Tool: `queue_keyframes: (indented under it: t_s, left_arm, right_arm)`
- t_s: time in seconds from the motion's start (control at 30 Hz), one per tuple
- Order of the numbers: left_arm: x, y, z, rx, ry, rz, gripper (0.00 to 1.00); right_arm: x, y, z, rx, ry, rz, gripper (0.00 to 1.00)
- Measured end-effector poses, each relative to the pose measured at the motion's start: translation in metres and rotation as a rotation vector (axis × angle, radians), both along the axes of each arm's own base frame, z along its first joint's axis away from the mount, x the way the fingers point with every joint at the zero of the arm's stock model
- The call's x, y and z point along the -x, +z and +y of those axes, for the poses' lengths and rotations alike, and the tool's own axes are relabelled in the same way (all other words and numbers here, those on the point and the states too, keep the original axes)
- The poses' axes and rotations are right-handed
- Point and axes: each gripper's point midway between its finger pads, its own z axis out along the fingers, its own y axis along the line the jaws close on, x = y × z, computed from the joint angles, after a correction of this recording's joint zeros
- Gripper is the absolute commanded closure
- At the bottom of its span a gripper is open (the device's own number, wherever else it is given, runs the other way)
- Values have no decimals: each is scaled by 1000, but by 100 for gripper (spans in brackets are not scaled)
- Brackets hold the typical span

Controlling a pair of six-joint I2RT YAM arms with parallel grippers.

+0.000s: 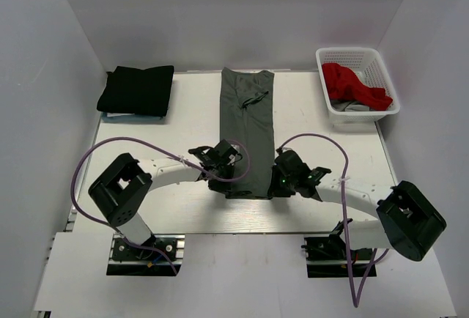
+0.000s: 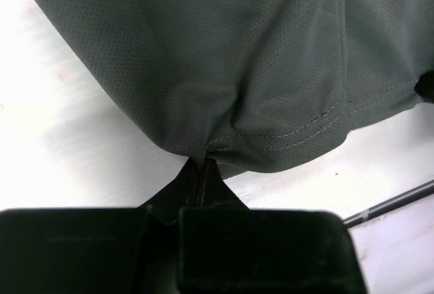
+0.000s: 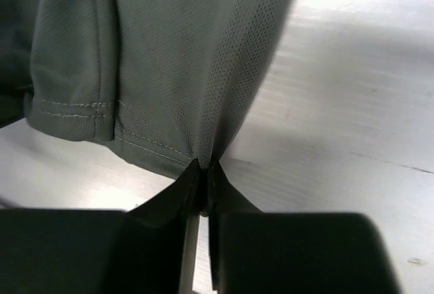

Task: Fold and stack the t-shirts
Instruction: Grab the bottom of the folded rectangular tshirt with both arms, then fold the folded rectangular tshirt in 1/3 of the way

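The dark grey t-shirt (image 1: pixel 248 124) lies as a long narrow strip down the middle of the table, folded lengthwise. My left gripper (image 1: pixel 224 179) is shut on its near left hem corner (image 2: pixel 224 146). My right gripper (image 1: pixel 272 183) is shut on its near right hem corner (image 3: pixel 196 152). The black t-shirt (image 1: pixel 137 89) lies folded at the far left. The red t-shirt (image 1: pixel 353 86) is bunched in the white mesh basket (image 1: pixel 338 56) at the far right.
A grey cloth (image 1: pixel 352 105) lies under the red shirt in the basket. White walls stand on three sides. Purple cables (image 1: pixel 124 142) loop over both arms. The table's front edge (image 1: pixel 242 231) runs just below the grippers.
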Motion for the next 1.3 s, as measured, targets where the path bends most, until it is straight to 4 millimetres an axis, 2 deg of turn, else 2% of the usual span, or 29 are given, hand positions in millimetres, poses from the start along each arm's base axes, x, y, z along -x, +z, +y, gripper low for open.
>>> queue_keyframes:
  t_s: [0.17, 0.37, 0.43, 0.53, 0.7, 0.8, 1.03, 1.17, 1.3]
  left_arm:
    - [20, 0, 3, -36, 5, 48, 100]
    - [58, 5, 22, -112, 26, 142, 100]
    - [64, 11, 25, -120, 33, 154, 100]
    - [61, 24, 20, -114, 40, 145, 100]
    - [44, 46, 6, -88, 60, 87, 100]
    - [27, 59, 1, -103, 83, 37, 100]
    - [-21, 86, 2, -129, 216, -131, 100]
    - [-55, 103, 3, -136, 303, -227, 100]
    - [-95, 114, 6, -166, 386, -290, 100]
  right_arm:
    - [16, 2, 1, -37, 56, 29, 94]
    - [39, 17, -1, -103, 124, 49, 94]
    - [42, 24, 0, -126, 146, 39, 94]
    - [44, 24, -2, -113, 156, 44, 94]
    - [38, 29, -2, -85, 162, 32, 94]
    - [24, 42, 5, -84, 159, -11, 94]
    - [-30, 72, 5, -5, 25, -176, 94]
    - [-59, 86, 6, 29, -42, -248, 93]
    - [-97, 103, 7, 69, -108, -328, 93]
